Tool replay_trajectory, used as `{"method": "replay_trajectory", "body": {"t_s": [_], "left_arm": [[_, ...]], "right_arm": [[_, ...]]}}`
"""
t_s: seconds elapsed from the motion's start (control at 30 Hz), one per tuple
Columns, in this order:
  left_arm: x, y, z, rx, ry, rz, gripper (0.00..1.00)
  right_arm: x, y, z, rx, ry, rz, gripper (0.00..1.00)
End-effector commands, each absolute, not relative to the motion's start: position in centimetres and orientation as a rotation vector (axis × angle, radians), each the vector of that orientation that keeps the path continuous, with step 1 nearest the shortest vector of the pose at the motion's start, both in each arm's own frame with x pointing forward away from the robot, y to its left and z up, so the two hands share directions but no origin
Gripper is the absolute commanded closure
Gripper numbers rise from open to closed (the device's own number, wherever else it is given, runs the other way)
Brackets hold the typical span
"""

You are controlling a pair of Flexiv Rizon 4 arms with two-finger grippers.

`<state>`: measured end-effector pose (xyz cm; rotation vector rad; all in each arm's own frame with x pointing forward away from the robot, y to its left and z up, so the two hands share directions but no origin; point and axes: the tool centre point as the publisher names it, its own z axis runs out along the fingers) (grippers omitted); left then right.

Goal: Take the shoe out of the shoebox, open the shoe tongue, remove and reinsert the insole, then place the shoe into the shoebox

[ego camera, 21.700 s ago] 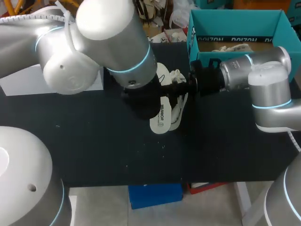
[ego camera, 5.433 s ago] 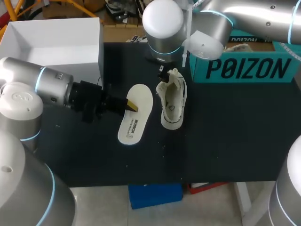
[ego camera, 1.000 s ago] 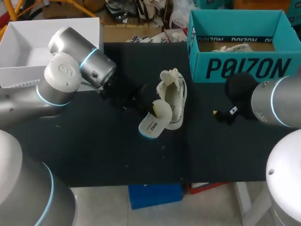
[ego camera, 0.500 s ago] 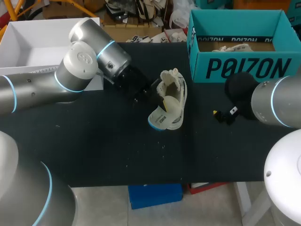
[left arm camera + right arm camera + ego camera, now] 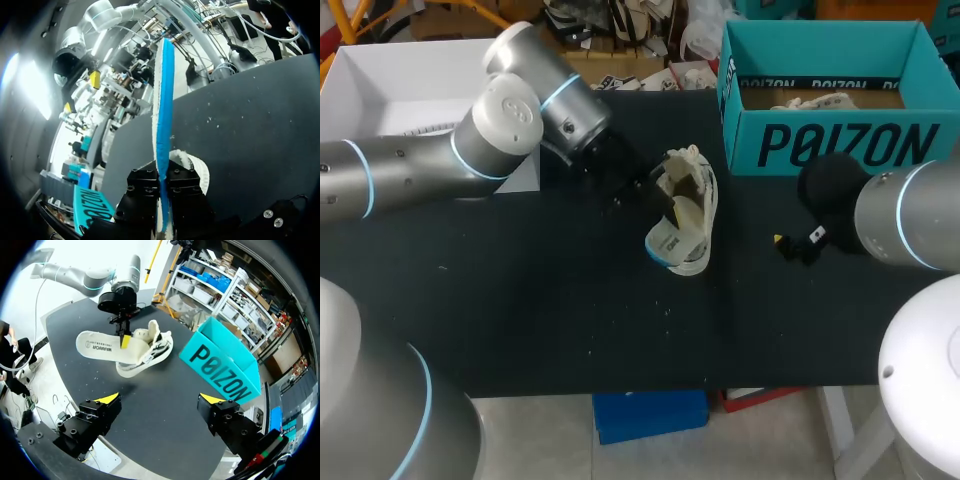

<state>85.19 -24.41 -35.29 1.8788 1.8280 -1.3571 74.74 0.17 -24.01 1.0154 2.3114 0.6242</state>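
The left end effector (image 5: 668, 212) pinches the white insole (image 5: 665, 243) (its edge is blue), holding one end at the opening of the cream shoe (image 5: 692, 195). The shoe sits on the black tabletop (image 5: 520, 300) near the teal shoebox (image 5: 840, 148). The right end effector (image 5: 159, 399) hangs spread wide, apart from the shoe.

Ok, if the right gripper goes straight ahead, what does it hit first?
Probably the shoe: the right gripper points at it across bare table, though depth is unclear and it may meet the table first.
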Motion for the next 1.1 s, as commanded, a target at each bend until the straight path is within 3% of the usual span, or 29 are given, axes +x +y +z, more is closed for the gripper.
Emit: {"method": "replay_trajectory", "body": {"t_s": [0.03,0.5,0.57,0.67,0.77,1.1], "left_arm": [[85.6,-24.7,-35.7,1.871,1.847,-1.329,1.00],[87.5,-25.4,-36.6,1.784,1.898,-1.247,1.00],[87.5,-25.2,-36.2,1.785,1.897,-1.232,0.77],[87.3,-24.8,-35.3,1.782,1.888,-1.217,0.60],[86.8,-24.2,-34.5,1.790,1.880,-1.208,0.55],[83.7,-21.8,-34.6,1.860,1.897,-1.182,0.56]], "right_arm": [[74.7,0.2,-24.2,1.016,2.308,0.627,0.00],[74.7,0.2,-24.2,1.016,2.308,0.627,0.00],[74.7,0.2,-24.2,1.016,2.308,0.627,0.00],[74.7,0.2,-24.2,1.016,2.308,0.627,0.00],[74.7,0.2,-24.2,1.016,2.308,0.627,0.00],[74.7,0.2,-24.2,1.016,2.308,0.627,0.00]]}}
